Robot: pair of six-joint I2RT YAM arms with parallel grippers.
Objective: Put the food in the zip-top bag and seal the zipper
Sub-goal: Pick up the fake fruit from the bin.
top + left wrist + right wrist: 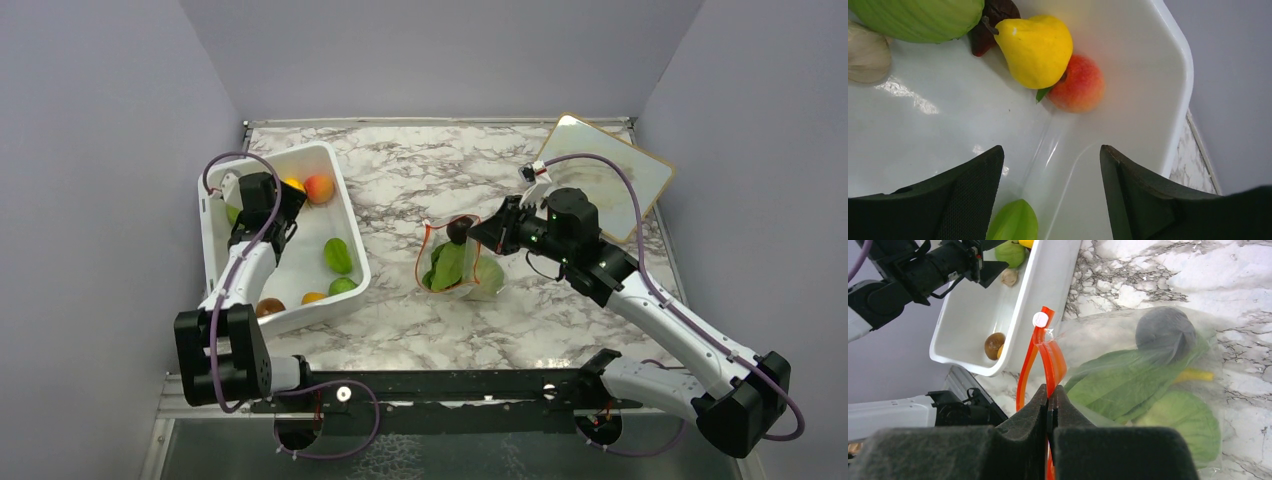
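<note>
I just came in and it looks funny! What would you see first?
The clear zip-top bag in the middle of the marble table, stuffed with green toy leaves, with the right pincer shut on its red-orange zipper. Then the bright yellow pear and reddish peach in a corner of the white tub on the left, below the open left pincer.

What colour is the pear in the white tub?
The pear is bright yellow, clearest in the left wrist view.

I find all three views bright and evenly lit from overhead, with soft shadows. Glare streaks the tub (903,92) floor; the right gripper (1050,392) reads blurred up close.
</note>
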